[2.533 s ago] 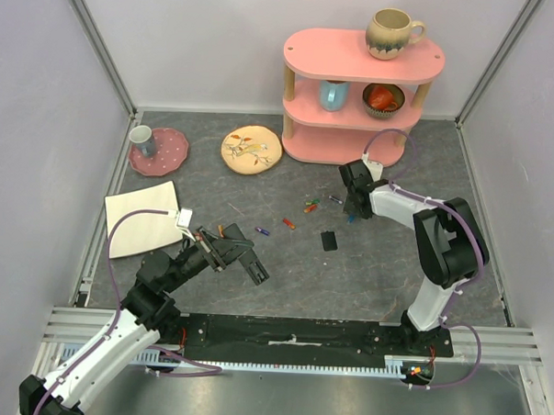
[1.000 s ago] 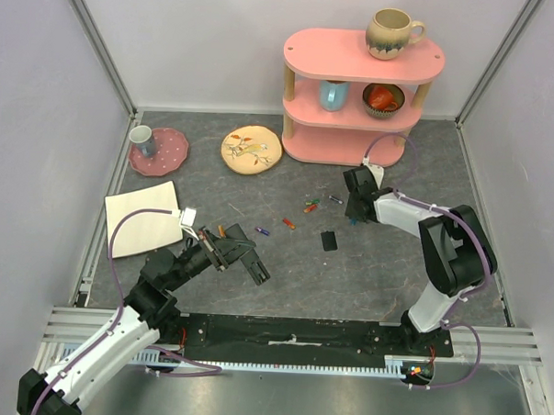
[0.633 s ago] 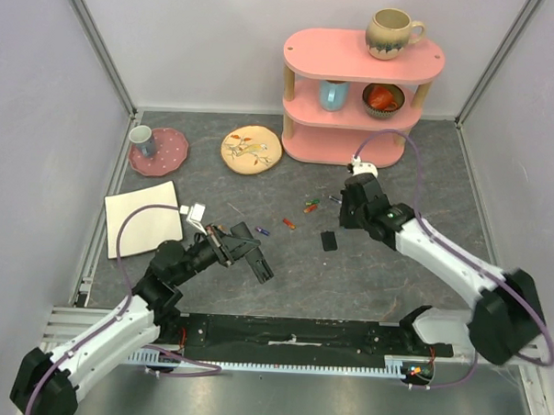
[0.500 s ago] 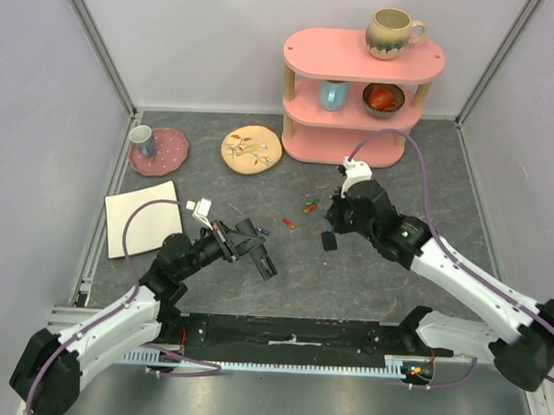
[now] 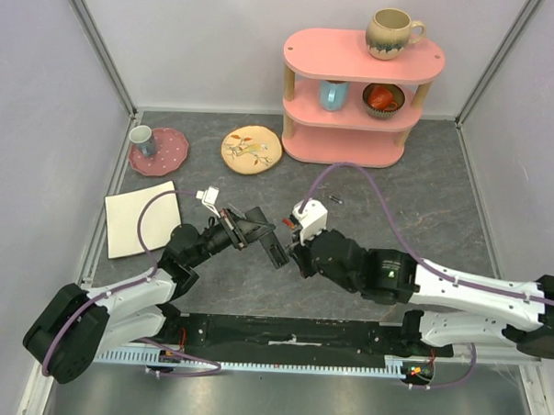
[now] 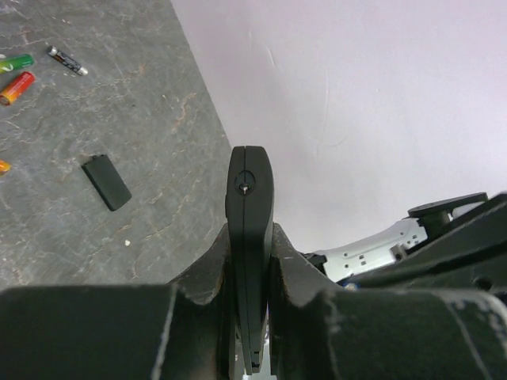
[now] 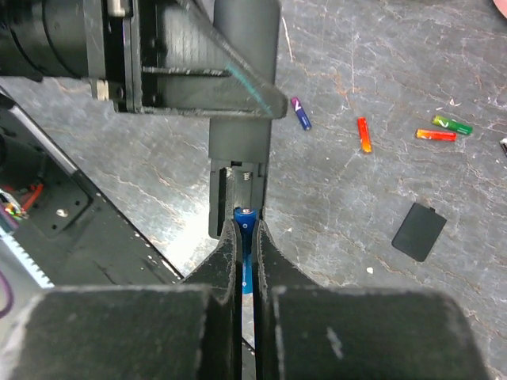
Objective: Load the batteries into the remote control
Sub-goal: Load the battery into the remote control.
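Note:
My left gripper point(image 5: 256, 230) is shut on the long black remote control point(image 5: 268, 243) and holds it above the table; the left wrist view shows it edge-on point(image 6: 249, 198) between the fingers. My right gripper point(image 5: 295, 256) is shut on a blue battery point(image 7: 246, 229), whose tip sits at the open battery compartment point(image 7: 238, 186) at the remote's end point(image 7: 242, 119). Loose batteries lie on the table: purple point(image 7: 300, 113), orange-red point(image 7: 364, 134), green point(image 7: 451, 124), red-and-orange point(image 7: 436, 135).
The small black cover piece point(image 7: 419, 231) lies flat on the grey table, also seen in the left wrist view point(image 6: 107, 182). A pink shelf point(image 5: 355, 101) with mugs stands at the back. Two plates point(image 5: 251, 149) and a white board point(image 5: 145, 217) lie to the left.
My right arm has swung from the batteries near the shelf to the table's middle, bringing the blue battery to the remote's end. My left gripper has moved the remote right, toward it.

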Tool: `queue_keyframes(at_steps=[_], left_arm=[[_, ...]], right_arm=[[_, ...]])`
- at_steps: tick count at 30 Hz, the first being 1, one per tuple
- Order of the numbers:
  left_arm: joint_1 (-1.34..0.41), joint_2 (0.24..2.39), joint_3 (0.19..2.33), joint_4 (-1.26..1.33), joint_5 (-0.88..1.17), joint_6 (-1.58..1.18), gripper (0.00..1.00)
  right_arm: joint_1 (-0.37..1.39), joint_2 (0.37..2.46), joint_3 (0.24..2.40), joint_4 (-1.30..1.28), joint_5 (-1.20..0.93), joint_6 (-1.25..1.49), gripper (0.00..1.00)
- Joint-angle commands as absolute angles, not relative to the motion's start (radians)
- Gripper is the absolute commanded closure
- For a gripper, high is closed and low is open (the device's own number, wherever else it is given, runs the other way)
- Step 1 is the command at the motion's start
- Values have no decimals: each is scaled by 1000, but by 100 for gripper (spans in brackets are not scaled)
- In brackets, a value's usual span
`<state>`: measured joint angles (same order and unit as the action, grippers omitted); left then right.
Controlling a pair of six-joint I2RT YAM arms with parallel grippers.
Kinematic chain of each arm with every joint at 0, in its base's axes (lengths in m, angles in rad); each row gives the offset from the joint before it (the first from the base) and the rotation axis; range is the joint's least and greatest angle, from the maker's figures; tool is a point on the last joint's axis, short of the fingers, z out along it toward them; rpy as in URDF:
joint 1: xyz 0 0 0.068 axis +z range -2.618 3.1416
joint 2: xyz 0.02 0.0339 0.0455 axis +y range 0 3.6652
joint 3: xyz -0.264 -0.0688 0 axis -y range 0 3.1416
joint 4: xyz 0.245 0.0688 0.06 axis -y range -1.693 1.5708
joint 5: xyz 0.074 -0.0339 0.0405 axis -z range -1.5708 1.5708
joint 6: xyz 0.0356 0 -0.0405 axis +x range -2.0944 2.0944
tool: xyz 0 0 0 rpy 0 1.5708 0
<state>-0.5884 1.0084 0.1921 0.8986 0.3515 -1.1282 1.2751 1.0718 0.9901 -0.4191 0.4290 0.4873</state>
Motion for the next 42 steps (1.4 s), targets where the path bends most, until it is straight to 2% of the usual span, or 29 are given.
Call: queue_keyframes(at_steps=[1,27,42], left_arm=[[-586,1039,224,1060,387,-1230,98],[-598,1015,224,1037,387,-1275,98],[-611,1006,244,1025,351,-1305,98]], right_arm=[[1351,1121,1034,-353,623,462,100],[1410,1226,997,-169,710,448,100],[1420,1241,963,-160,733,471,100]])
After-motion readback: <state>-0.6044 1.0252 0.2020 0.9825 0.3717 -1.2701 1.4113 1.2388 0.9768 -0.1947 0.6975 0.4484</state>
